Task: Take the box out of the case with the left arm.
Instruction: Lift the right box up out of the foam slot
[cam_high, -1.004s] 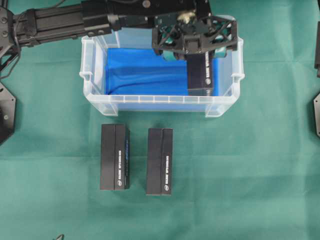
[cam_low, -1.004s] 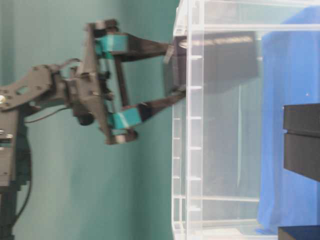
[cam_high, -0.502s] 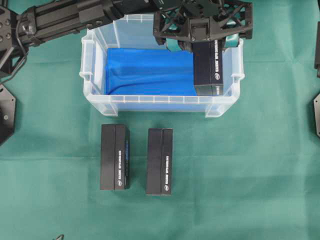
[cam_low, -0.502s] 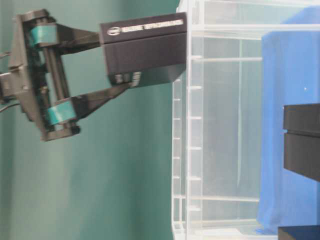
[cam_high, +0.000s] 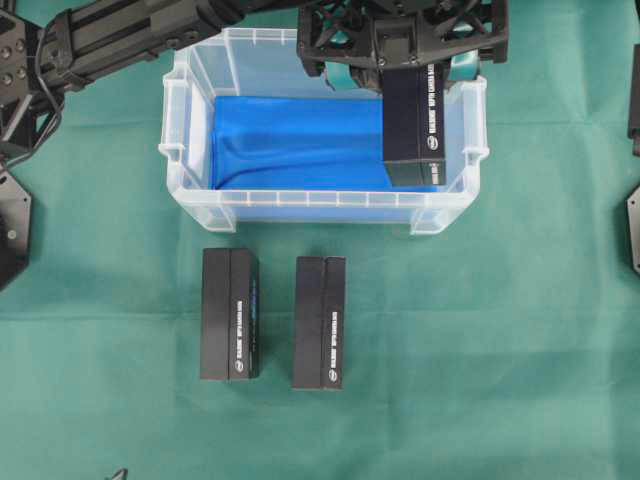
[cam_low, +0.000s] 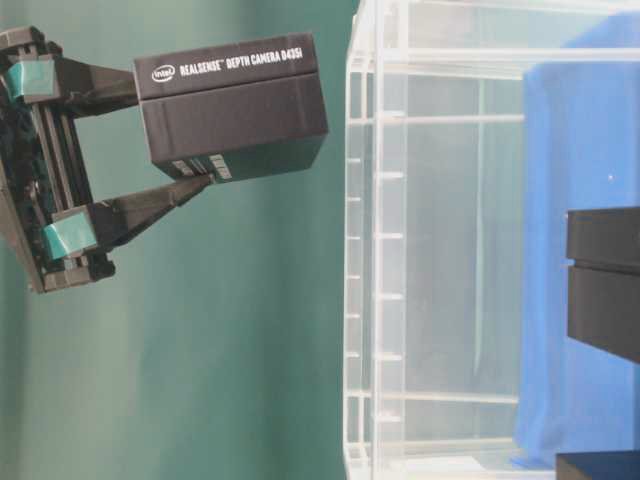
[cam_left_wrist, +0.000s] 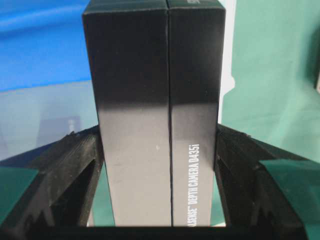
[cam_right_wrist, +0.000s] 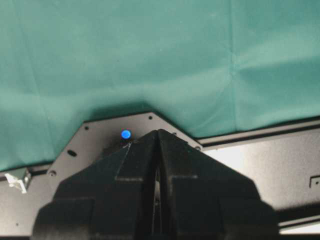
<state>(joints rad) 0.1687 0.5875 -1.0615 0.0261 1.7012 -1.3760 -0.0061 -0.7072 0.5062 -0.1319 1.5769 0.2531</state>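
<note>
The left claw (cam_low: 175, 135) is gripping the black box (cam_low: 232, 118) between its fingers, holding it above the far right corner of the case (cam_high: 300, 205), so it should be travelling level past the rim before lowering.

We see a robotics lab test bench: a tabletop draped in plain green cloth (cam_high: 520, 330), black metal robot mounting plates (cam_high: 12, 225) bolted at its edges, and matte black cardboard depth-camera boxes (cam_high: 230, 313) laid out in a neat row.
</note>
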